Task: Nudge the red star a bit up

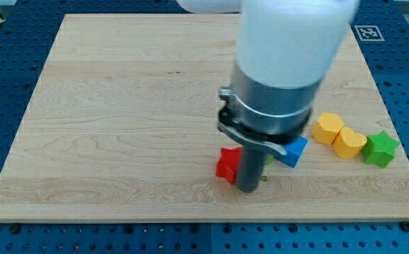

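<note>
The red star (pixel 227 165) lies on the wooden board (pixel 120 106) near the view's bottom middle. My tip (pixel 248 189) stands right against the star's right side, at its lower right. The rod and the arm's wide body hide part of the star and the blocks behind. A blue block (pixel 293 151) shows just to the right of the rod, with a sliver of green next to it, mostly hidden.
Two yellow blocks (pixel 327 128) (pixel 349 143) lie side by side at the view's right, and a green star (pixel 381 149) sits beside them near the board's right edge. The board's bottom edge is close below the tip.
</note>
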